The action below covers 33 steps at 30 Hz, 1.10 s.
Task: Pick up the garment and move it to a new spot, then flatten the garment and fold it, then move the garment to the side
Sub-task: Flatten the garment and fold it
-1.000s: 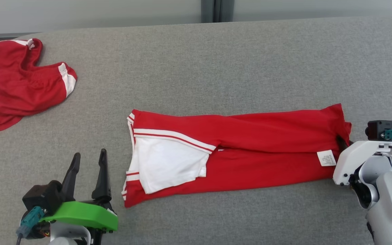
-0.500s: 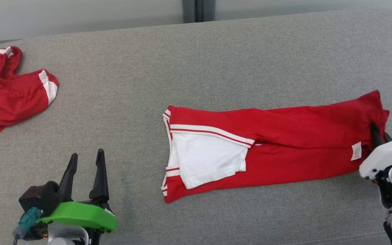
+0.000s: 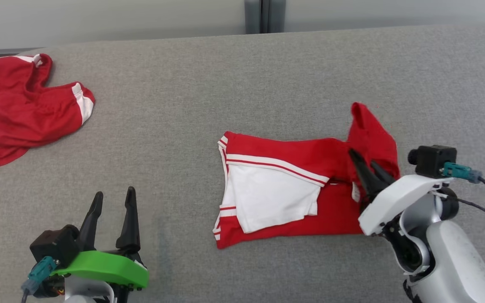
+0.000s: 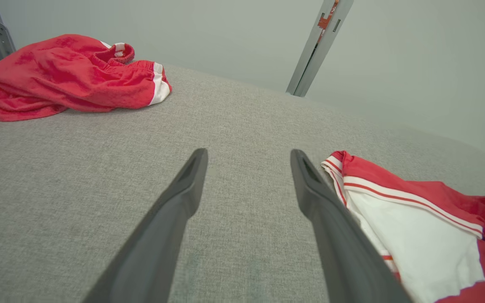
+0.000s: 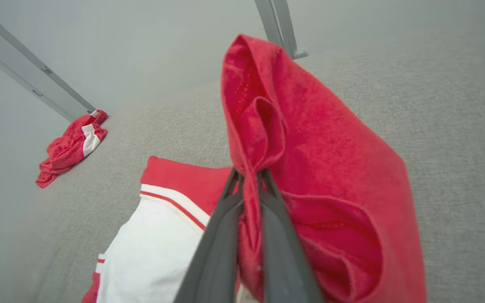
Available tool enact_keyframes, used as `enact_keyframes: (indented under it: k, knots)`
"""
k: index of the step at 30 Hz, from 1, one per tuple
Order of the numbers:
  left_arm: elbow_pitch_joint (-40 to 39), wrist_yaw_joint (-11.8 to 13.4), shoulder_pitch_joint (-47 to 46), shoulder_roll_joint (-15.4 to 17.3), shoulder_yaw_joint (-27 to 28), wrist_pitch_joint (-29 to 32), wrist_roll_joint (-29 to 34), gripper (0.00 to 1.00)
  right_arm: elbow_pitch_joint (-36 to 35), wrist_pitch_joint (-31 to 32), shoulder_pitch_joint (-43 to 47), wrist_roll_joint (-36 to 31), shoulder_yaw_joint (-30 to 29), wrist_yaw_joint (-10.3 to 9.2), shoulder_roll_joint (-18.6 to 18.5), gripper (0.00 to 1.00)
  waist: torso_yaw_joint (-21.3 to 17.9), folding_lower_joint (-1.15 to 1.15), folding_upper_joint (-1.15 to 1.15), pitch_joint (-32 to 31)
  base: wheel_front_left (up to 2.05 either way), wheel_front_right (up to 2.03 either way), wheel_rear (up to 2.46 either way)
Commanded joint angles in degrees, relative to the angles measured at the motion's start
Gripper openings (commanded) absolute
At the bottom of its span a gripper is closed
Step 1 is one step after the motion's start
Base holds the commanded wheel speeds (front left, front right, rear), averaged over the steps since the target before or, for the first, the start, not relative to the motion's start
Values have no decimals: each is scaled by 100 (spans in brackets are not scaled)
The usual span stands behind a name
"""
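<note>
Nearest the robot: left gripper (image 3: 114, 192), to the left of the garment (image 3: 331, 210) and apart from it, over bare worktop (image 3: 225, 84). Its jaws are wide with nothing between them. In the left wrist view the garment's striped end shows beside its right finger.

Next: right gripper (image 3: 361, 156), at the garment's right end, pinched narrow on a bunch of red cloth. In the right wrist view the cloth passes between both fingers and stands up in a loose fold above the tips. That end is raised off the worktop and leans over the rest of the garment.

The garment is red, with a white panel (image 3: 267, 202) edged by white-and-red stripes. Its left part lies flat on the worktop. A small white label (image 3: 355, 191) shows by the right gripper's fingers.

Farther: second red garment (image 3: 19, 113), crumpled, with a white band, well apart to the left of the garment and farther back.

Farthest: pale wall (image 3: 99, 17) and grey upright post (image 3: 260, 17), behind the garment, past the worktop's back edge.
</note>
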Motion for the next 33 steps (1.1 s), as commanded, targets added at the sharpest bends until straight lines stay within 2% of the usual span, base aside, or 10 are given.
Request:
enact_keyframes:
  k: [1,9,21,22,23,24,33]
  knots:
    - [18,-11,63,1,-7,0,-18,100,-12,36,-23,75,152,-2,67,0,175,0,0,-53,0,0,0]
    - [76,-52,2,-84,-124,-31,-28,100,488,-22,-386,354,1022,-2,375,0,568,0,0,-21,0,0,0]
    - [250,-102,-125,-210,-194,-150,-72,100,1737,-463,-1131,791,1589,-2,480,0,907,0,0,92,0,0,0]
    - [264,-107,-130,-212,-194,-145,-77,100,1803,-506,-1170,833,1636,-1,483,22,911,0,0,95,0,0,0]
    - [280,-110,-134,-215,-195,-162,-81,100,1884,-551,-1219,924,1705,-1,484,53,912,0,0,97,0,0,0]
    - [292,-106,-139,-217,-194,-171,-85,100,1939,-600,-1261,995,1755,-2,484,100,910,0,0,97,0,0,0]
    - [356,-76,-167,-191,-220,-219,-33,100,1981,-1267,-1571,1115,1993,-2,478,100,718,0,0,76,0,0,0]
